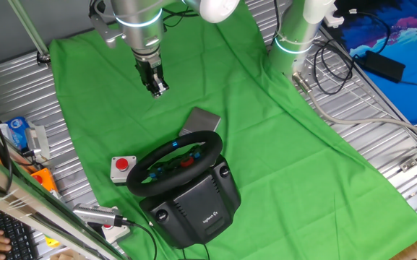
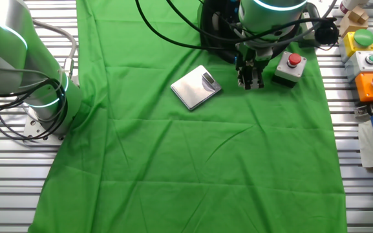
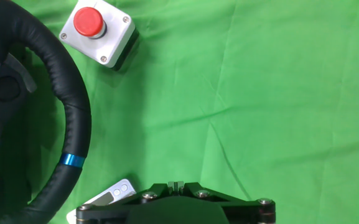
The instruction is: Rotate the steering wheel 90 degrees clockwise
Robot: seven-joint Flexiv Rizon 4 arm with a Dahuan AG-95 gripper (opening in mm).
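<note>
The steering wheel (image 1: 139, 172) is a black thick-rimmed wheel on a bulky black base (image 1: 197, 206) with a white logo, near the front of the green cloth. Blue and red hub buttons show inside the rim. In the hand view its rim (image 3: 74, 115) curves down the left side, with a blue band low on it. My gripper (image 1: 157, 89) hangs above the cloth well behind the wheel, apart from it, with nothing in it. Its fingertips (image 3: 170, 185) stand pressed together, so the gripper (image 3: 176, 185) is shut. The other fixed view shows the gripper (image 2: 249, 83) over the cloth.
A small grey box with a red button (image 1: 123, 167) (image 3: 98, 34) (image 2: 291, 66) sits left of the wheel. A flat grey plate (image 1: 201, 120) (image 2: 196, 87) lies behind the wheel. A second arm's base (image 1: 295, 36) stands at the back right with cables (image 1: 338, 65).
</note>
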